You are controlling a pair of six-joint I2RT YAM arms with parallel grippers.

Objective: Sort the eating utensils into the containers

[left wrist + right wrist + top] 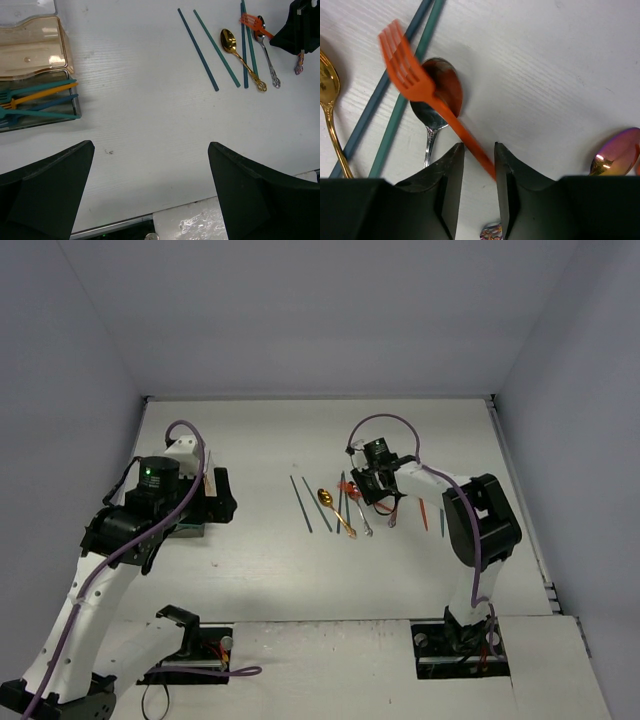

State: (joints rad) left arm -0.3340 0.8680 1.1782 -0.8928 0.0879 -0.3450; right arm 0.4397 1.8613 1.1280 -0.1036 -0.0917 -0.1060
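My right gripper [479, 155] is closing on the handle of an orange fork [415, 82], whose head hangs over a silver spoon [437, 107]. Two teal chopsticks [395, 95] and a gold spoon [330, 100] lie to its left, and an iridescent spoon [615, 152] to its right. My left gripper [150, 175] is open and empty above bare table. The clear, tan-tinted container [35, 45] lies at its left; one compartment holds several teal and orange forks [40, 100]. From above, the right gripper [365, 488] sits over the utensil row [335, 510].
Two more teal chopsticks [197, 50] lie left of the gold spoon [240, 55]. A red utensil [423, 512] and a teal one [442, 520] lie right of the right gripper. The left arm [150, 500] covers most of the container from above. White walls enclose the table.
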